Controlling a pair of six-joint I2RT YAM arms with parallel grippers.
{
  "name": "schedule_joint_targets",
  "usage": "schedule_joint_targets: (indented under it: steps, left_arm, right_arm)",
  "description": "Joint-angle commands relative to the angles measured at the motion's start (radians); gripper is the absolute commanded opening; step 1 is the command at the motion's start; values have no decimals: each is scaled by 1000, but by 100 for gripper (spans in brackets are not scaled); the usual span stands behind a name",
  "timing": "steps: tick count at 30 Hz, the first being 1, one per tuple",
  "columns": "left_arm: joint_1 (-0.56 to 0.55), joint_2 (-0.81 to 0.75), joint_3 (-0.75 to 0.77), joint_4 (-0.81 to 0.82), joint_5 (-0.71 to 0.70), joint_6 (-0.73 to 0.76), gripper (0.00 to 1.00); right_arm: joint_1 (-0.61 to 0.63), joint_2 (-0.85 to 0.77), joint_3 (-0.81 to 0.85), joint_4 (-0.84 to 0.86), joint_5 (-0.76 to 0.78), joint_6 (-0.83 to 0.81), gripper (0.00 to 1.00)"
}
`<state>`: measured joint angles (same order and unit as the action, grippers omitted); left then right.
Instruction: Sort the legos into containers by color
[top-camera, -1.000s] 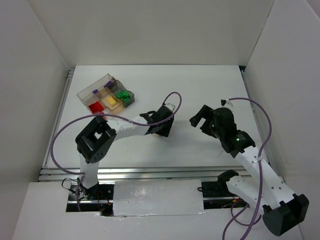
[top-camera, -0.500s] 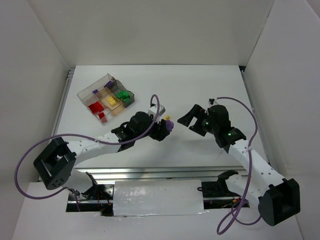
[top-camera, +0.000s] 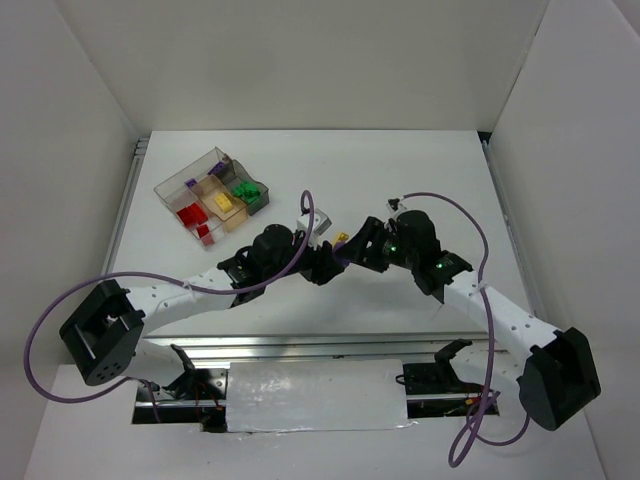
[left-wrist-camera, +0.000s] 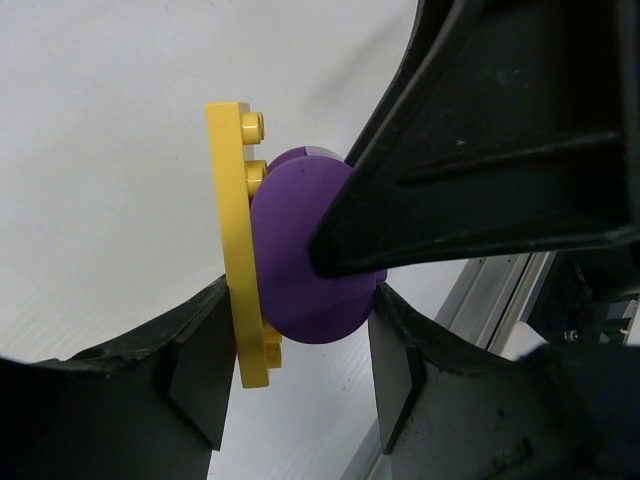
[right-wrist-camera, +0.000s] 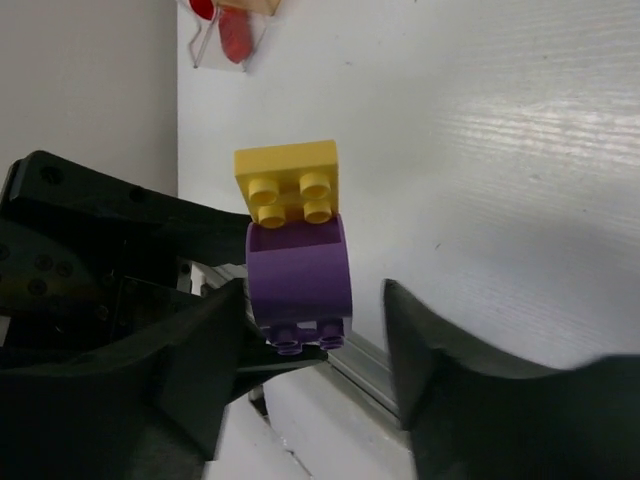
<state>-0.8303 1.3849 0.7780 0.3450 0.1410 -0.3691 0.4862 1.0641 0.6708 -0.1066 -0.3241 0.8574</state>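
A flat yellow lego (left-wrist-camera: 240, 250) is stuck to a rounded purple lego (left-wrist-camera: 300, 265). My left gripper (left-wrist-camera: 300, 300) is shut on the pair, one finger on the yellow plate and the other on the purple brick. My right gripper (right-wrist-camera: 312, 295) straddles the purple lego (right-wrist-camera: 298, 275) from the other side. Its left finger is at the brick and a gap shows at its right finger, so it is open. The yellow lego (right-wrist-camera: 287, 185) sticks out past the fingers. From above, both grippers meet mid-table around the purple lego.
The clear tray of containers (top-camera: 170, 185) stands at the back left, with red (top-camera: 190, 213), yellow (top-camera: 224, 202), green (top-camera: 245, 192) and purple (top-camera: 218, 170) legos in separate compartments. The table's front rail (top-camera: 300, 345) runs below the grippers.
My right arm has swung left to the left gripper and its jaws have narrowed around the purple lego. The left arm stretched out a second ago and has hardly moved since.
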Motion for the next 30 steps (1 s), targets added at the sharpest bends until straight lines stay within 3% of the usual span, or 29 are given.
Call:
schedule_joint_targets:
  steps: [1,2,3,4,5,6,8,10,14,18,20,24,25,27,30]
  left_arm:
    - [-9,-30,37,66,38,15,2]
    - [-9,-33,38,60,28,16,4]
    - [-9,-37,37,57,22,16,6]
    - [-9,-43,35,55,17,15,8]
    - [-9,-46,32,52,3,15,11]
    - [-9,-49,35,48,-4,15,30]
    - [-9,-52,46,23,-24,9,60]
    - [-10,-63,53,6,-26,2,99]
    - [-9,-98,154,-140,-20,35,100]
    - [-12,-153,314,-479,-108,81,99]
    - [-12,-162,352,-538,-126,67,100]
    - [-10,-175,415,-620,102,94,99]
    - [-12,-179,428,-636,193,111,100]
    - [-12,-198,431,-659,265,125,100]
    - [-12,-240,422,-667,304,136,100]
  right_arm:
    - [15,13,3,90,-10,2,58]
    - [15,11,0,96,-16,2,41]
    - [15,10,-5,103,-18,6,31]
    - [15,10,-5,104,-20,8,11]
    - [15,5,-4,102,-18,8,8]
    - [15,1,-4,104,-21,3,0]
    - [15,-15,-10,113,-35,-17,0]
    - [12,-30,-16,143,-35,-37,0]
    - [-33,-58,-34,185,-27,-124,0]
    - [-76,-99,-59,217,-73,-214,0]
    - [-83,-150,-86,261,-107,-264,0]
    - [-95,-243,-115,337,-283,-380,0]
    - [-98,-277,-126,355,-423,-421,0]
    - [-101,-317,-141,448,-617,-435,0]
    - [-100,-351,-145,467,-700,-440,0]
